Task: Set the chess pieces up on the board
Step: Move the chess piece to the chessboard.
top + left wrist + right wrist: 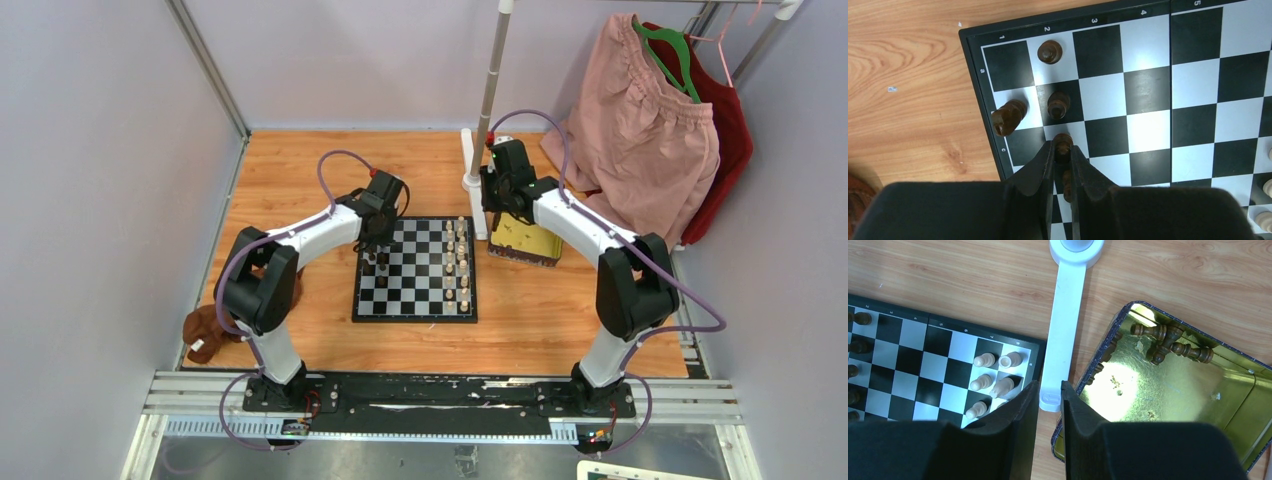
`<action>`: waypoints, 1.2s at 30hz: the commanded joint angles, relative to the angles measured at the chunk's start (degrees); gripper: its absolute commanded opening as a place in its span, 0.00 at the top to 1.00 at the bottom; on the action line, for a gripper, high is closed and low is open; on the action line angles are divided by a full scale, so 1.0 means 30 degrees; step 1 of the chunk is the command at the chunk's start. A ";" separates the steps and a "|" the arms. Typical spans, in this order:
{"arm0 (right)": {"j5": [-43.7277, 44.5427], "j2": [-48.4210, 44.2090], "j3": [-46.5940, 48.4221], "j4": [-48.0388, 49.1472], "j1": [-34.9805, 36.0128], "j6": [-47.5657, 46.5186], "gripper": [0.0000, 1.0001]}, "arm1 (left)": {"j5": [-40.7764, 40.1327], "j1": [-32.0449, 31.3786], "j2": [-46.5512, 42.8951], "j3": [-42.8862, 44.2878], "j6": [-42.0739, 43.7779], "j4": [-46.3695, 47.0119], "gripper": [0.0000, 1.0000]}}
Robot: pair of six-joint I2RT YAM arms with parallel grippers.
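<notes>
A dark pawn (1063, 142) is gripped by the left end effector (1063, 152) near the left edge of the board (1147, 131). The right end effector (1050, 395) is held parted and empty over the desk (948, 270), between board and tray (1188, 390).

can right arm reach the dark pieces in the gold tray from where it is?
Probably yes. The right tool hangs open and empty by the rim of the gold tray; the dark pieces lie loose inside, uncovered. The white stand base sits beside the tray, not across it.

Wooden table (290, 180) — on it the board (415, 318), gold tray (528, 243), white pole base (478, 215).
</notes>
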 commanded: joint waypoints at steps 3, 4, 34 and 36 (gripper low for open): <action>-0.0160 0.0271 0.0237 -0.0048 -0.0216 0.0211 0.73 | 0.0076 0.0185 -0.0504 -0.0372 -0.0212 0.0070 0.88; -0.0171 0.0263 0.0271 -0.0072 -0.0210 0.0215 0.73 | 0.0098 0.0186 -0.0500 -0.0392 -0.0212 0.0081 0.88; 0.1735 0.0047 0.0942 -0.1070 -0.1111 0.0365 0.72 | -0.0379 0.0274 -0.2404 0.0750 -0.0006 -0.0931 0.45; 0.2181 0.0041 0.0976 -0.1485 -0.1522 0.0555 0.72 | -0.0238 0.0274 -0.2880 0.0895 -0.0029 -0.0998 0.41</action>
